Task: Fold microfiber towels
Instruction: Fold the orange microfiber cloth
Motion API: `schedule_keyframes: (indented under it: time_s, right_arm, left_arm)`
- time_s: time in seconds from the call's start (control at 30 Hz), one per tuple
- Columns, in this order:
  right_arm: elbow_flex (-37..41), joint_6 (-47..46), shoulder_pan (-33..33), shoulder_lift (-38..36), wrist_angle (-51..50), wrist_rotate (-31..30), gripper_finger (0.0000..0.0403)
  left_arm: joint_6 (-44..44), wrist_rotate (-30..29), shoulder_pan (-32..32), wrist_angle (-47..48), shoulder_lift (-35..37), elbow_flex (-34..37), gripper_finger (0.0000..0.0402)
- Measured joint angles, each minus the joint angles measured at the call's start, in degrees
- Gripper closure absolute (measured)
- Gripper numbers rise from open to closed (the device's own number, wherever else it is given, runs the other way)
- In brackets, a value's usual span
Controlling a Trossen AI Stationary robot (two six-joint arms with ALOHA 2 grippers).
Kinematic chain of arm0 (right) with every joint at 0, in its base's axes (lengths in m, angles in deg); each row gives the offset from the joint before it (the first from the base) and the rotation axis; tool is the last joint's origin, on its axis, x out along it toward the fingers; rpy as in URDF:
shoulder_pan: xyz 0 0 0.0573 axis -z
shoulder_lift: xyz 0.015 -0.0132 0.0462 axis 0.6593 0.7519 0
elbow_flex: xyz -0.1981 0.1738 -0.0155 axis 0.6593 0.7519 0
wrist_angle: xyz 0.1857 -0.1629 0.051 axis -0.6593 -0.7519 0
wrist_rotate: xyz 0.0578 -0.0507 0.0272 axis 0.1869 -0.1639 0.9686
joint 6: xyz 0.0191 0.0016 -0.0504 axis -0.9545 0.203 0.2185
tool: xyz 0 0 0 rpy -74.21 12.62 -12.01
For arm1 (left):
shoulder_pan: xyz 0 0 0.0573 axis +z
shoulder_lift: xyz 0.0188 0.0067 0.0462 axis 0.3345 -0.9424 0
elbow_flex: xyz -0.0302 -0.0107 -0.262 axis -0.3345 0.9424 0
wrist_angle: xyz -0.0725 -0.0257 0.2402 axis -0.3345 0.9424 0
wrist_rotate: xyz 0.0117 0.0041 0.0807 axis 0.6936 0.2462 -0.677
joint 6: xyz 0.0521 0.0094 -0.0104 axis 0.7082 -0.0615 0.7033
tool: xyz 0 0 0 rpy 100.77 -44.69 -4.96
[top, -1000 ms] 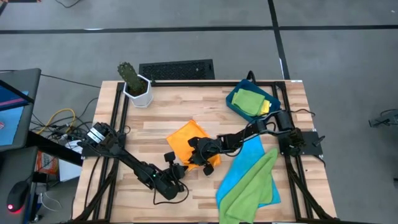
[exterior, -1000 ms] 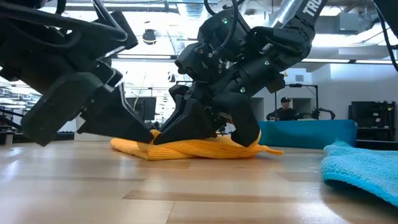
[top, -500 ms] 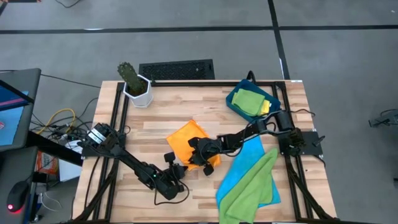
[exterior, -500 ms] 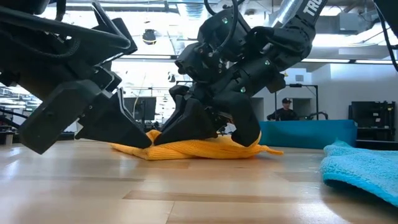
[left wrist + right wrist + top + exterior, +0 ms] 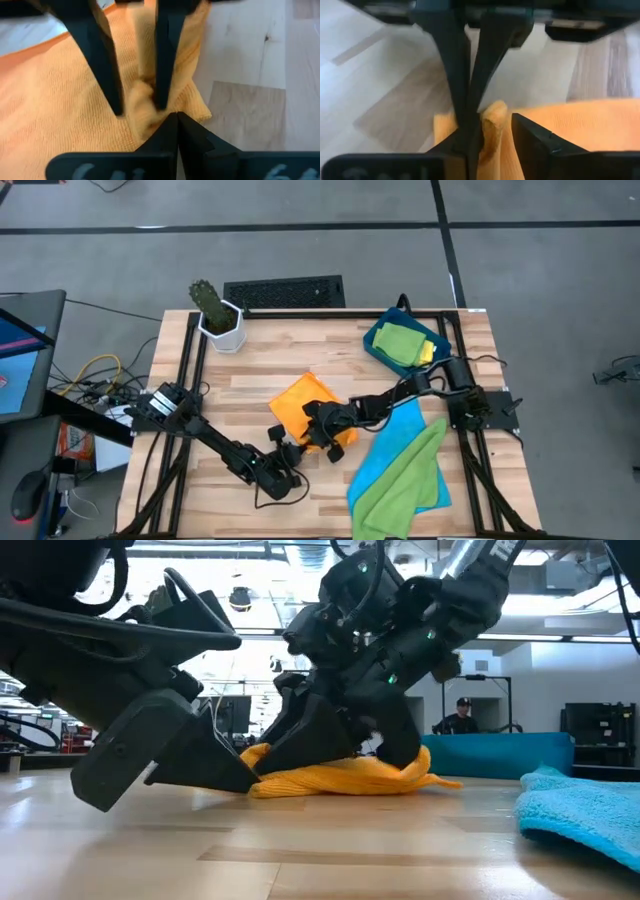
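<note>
Both hands (image 5: 303, 446) meet on a towel (image 5: 305, 405) left of two overlapping towels (image 5: 405, 470)

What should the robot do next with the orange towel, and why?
Probably lift the right gripper clear of the orange towel: its fingers stand apart around a raised ridge of cloth, not pinching it, while the shut left gripper sits beside that ridge.

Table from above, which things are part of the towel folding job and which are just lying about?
Part of the job: orange towel, bright blue towel, lime green towel, folded green towel and yellow towel in the tray.

Just lying about: potted cactus, black grille, dark-blue tray.
</note>
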Motion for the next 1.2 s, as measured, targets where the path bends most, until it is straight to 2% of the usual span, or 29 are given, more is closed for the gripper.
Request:
schedule_keyframes:
  time_s: [0.07,0.27,0.43,0.53,0.63,0.7,0.83,1.1,1.2]
  right_arm:
    - [-0.10,1.05,-0.02,-2.44,-2.91,-2.39,0.0254]
    - [0.59,0.97,1.20,-15.21,-23.71,-4.35,0.0242]
    - [7.26,-0.90,-0.81,-24.10,-32.82,-4.40,0.0245]
    - [15.29,-0.93,-4.32,-27.27,-31.31,-5.82,0.0249]
    - [22.68,0.98,-8.09,-27.41,-21.48,-9.80,0.0252]
    - [25.45,3.31,-10.27,-26.57,-14.80,-14.51,0.0251]
    - [26.31,7.86,-13.03,-25.44,-10.60,-21.99,0.0235]
    - [26.16,12.97,-14.77,-25.46,-16.41,-22.67,0.0174]
    - [26.41,13.02,-15.67,-25.51,-16.60,-27.75,0.0165]
  left_arm:
    - [-1.85,0.04,-0.54,1.37,-0.07,-0.03,0.0402]
    - [-4.19,0.62,-1.29,3.81,-0.08,-0.04,0.0402]
    - [-3.95,0.92,-1.31,4.50,-0.11,-0.04,0.0402]
    - [-3.87,1.07,-1.31,4.95,-0.11,-0.04,0.0402]
    - [-3.56,0.94,-1.34,5.24,-0.13,0.01,0.0402]
    - [-3.52,0.88,-1.38,5.31,-0.13,0.02,0.0402]
    - [-4.15,0.92,-1.38,5.37,-0.13,0.04,0.0402]
    - [-4.89,1.26,-1.36,5.50,-0.11,0.08,0.0402]
    - [-4.92,1.25,-1.36,5.50,-0.11,0.09,0.0402]
